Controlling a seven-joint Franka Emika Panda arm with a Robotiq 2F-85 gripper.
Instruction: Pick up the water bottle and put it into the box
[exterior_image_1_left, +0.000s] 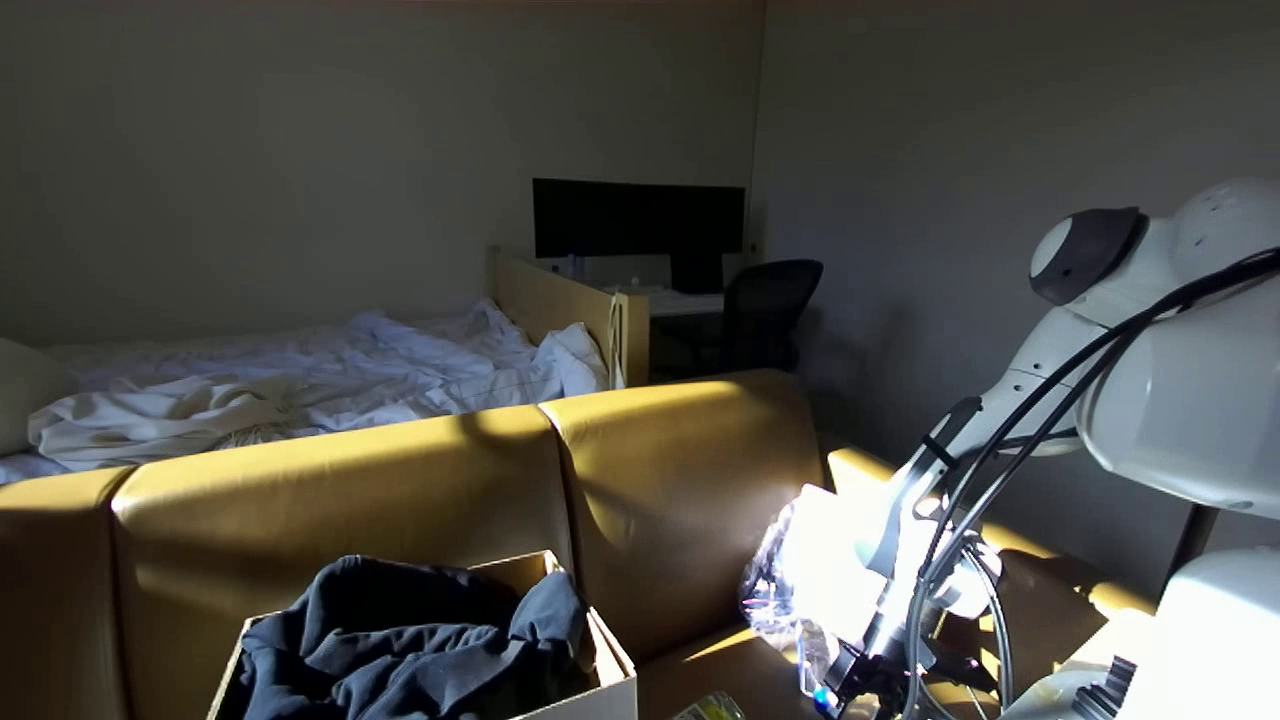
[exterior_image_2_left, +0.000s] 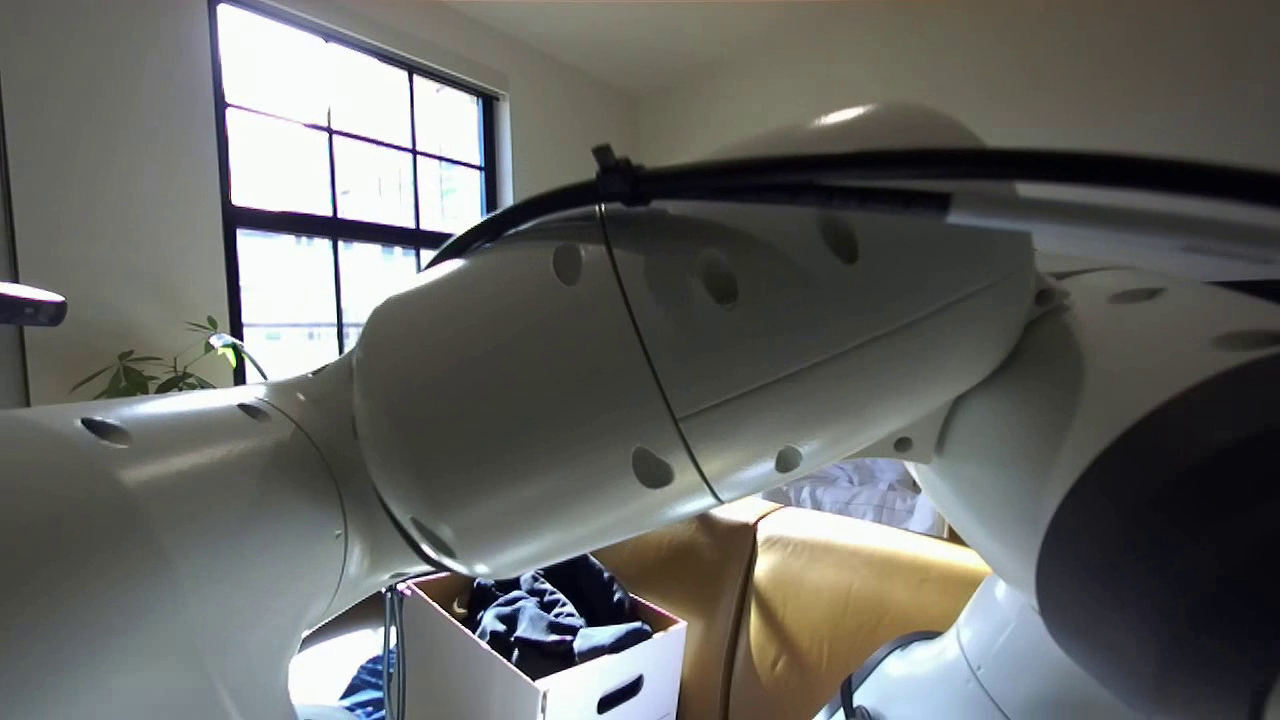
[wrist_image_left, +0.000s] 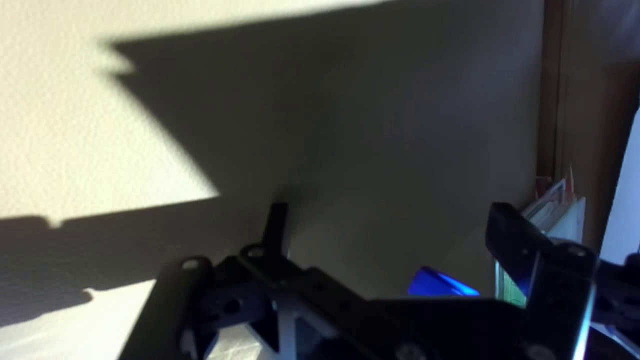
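Observation:
The box is cardboard with light-edged walls and holds dark clothing; it shows in both exterior views. My gripper is open in the wrist view, its black fingers wide apart with nothing between the tips. In an exterior view the gripper is low at the right, over the sofa seat. A narrow translucent shape with a bright blue end is beside it; I cannot tell whether this is the water bottle. A blue piece shows behind the gripper's palm edge in the wrist view; the rest of it is hidden.
The tan sofa has its backrest behind the box. Crinkled clear plastic and a brightly lit white object are beside the arm. A yellow-green packet is between box and gripper. The arm blocks much of an exterior view.

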